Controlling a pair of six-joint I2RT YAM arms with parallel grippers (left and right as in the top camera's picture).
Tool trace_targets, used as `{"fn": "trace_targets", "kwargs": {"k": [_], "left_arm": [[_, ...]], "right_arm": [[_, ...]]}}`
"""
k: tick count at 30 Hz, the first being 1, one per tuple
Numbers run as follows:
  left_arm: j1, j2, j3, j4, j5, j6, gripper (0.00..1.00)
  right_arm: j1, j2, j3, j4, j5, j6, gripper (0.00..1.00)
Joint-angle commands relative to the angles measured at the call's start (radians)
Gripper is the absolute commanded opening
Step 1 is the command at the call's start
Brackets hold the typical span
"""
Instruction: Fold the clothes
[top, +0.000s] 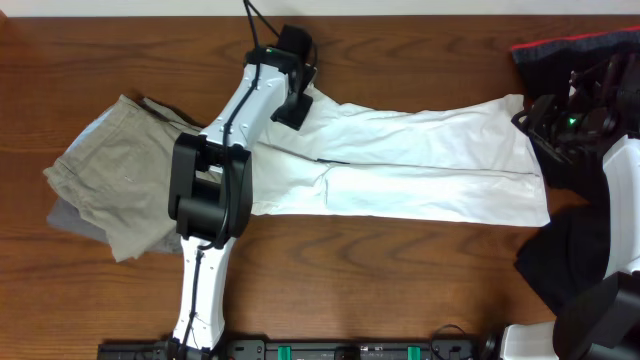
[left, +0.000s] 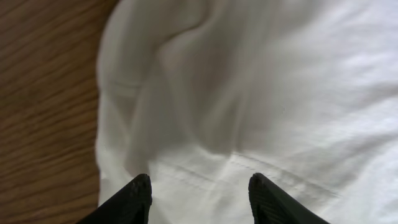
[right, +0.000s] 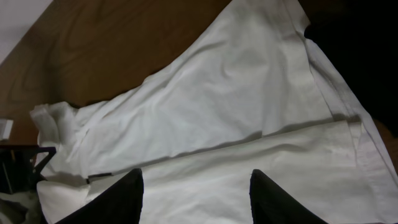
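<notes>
- One white T-shirt (top: 420, 165) lies as a long folded strip across the table (top: 400, 270).
- Left gripper (left: 200, 190) part-open over its left end, holding nothing; right gripper (right: 196, 186) part-open above the right end, empty.
- Likely light, limp, wrinkle-prone; pinch end corners.

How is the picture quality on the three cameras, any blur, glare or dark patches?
Overhead: sharp and evenly lit, though the white T-shirt is nearly washed out and the black fabric shows no detail. Left wrist: very close and soft-focused, with the folds shaded grey. Right wrist: dimmer, the shirt looks grey, and the top right corner falls to black.
</notes>
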Motion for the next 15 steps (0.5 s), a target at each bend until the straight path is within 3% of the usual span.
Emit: {"fn": "trace_targets", "kwargs": {"k": [1, 9, 15], "left_arm": [[-0.009, 0.025, -0.005, -0.003, -0.012, 0.063, 0.49], [-0.01, 0.035, -0.005, 0.011, -0.121, 0.079, 0.43], [-0.01, 0.035, -0.007, 0.005, -0.119, 0.095, 0.43]], "right_arm": [[0.009, -0.005, 0.006, 0.006, 0.004, 0.01, 0.54], [0.008, -0.005, 0.006, 0.008, 0.005, 0.01, 0.54], [0.008, -0.005, 0.006, 0.01, 0.022, 0.01, 0.55]]}}
